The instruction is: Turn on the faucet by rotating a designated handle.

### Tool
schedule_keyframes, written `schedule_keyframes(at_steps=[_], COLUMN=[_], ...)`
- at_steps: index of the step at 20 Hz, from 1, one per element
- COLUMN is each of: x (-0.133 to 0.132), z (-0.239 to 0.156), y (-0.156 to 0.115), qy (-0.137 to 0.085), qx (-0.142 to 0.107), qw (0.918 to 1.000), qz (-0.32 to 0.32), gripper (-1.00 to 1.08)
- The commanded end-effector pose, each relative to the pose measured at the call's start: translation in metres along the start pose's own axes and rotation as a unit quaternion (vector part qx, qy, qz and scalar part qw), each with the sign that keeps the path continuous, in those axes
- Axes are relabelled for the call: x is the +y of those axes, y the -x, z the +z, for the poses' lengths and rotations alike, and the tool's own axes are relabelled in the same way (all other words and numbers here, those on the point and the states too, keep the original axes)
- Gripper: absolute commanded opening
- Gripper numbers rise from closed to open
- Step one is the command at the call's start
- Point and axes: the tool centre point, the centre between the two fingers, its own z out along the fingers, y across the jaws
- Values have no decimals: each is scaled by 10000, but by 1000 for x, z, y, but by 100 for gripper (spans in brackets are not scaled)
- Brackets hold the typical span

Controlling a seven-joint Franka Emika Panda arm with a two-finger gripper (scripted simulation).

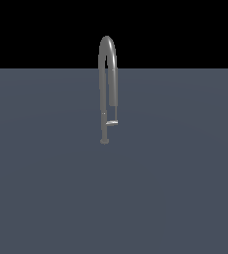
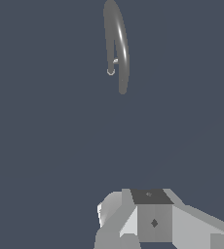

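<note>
On the grey table (image 1: 46, 188), near the middle of the exterior view: a tall grey faucet (image 1: 106, 54), upright on a small round base, arched over at the top. Just to its right, low on the stem, a short pale handle (image 1: 112, 122), level, beneath the thicker spout end. In the wrist view, the claw (image 2: 153, 219) well apart from the faucet (image 2: 119, 44), touching nothing; released or clenched, cannot tell.

Only in the wrist view a part of the robot body shows: the gripper (image 2: 153, 219) is a blocky shape with white and light-grey faces, a dark top panel and small dark diamond marks.
</note>
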Motion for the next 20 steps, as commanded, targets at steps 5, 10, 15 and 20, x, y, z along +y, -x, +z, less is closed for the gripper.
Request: schedule_keyframes(at_steps=[5,10,15,20], x=[0,-1,-3,-5], z=[0,2,5,10], y=[-2,-11,-26,-49], qy=[-20,-101,-247,-461], qx=[-27,-137,-333,-621], qw=[10000,9998,9988,9958], qz=[21,108,263,490], gripper=[-100,-100,-100,-100])
